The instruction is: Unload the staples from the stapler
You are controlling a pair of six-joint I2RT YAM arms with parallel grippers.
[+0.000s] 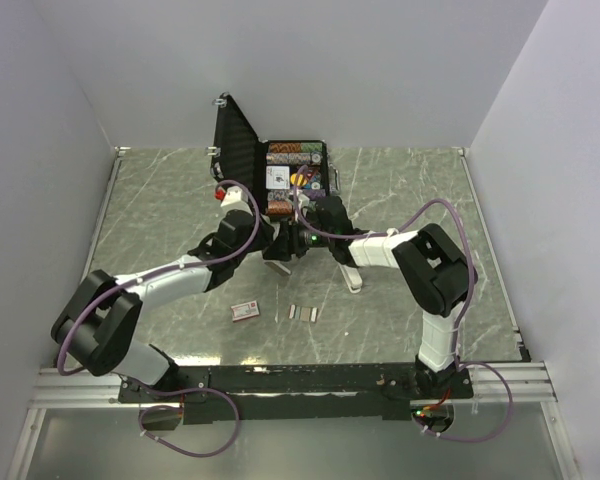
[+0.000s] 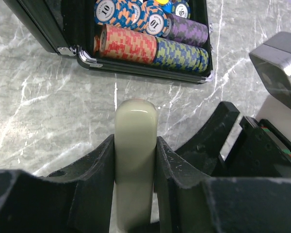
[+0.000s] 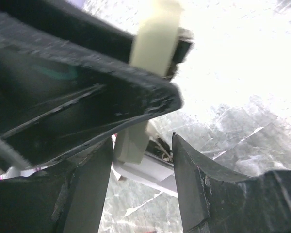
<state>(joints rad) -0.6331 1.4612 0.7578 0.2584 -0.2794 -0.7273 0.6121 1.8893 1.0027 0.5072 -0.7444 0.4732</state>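
From the top I see the staples [image 1: 302, 313] low in the centre, just right of a red-and-white box [image 1: 245, 311]; the left wrist view shows my left gripper [image 2: 135, 150] clamped on the cream stapler [image 2: 136, 121]; the right wrist view shows my right gripper [image 3: 141, 145] apart around it.

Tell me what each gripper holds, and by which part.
The left gripper holds the stapler by its cream bar, jaws closed behind the rounded end. The right gripper grips nothing: its jaws stand open around a pale stapler part.
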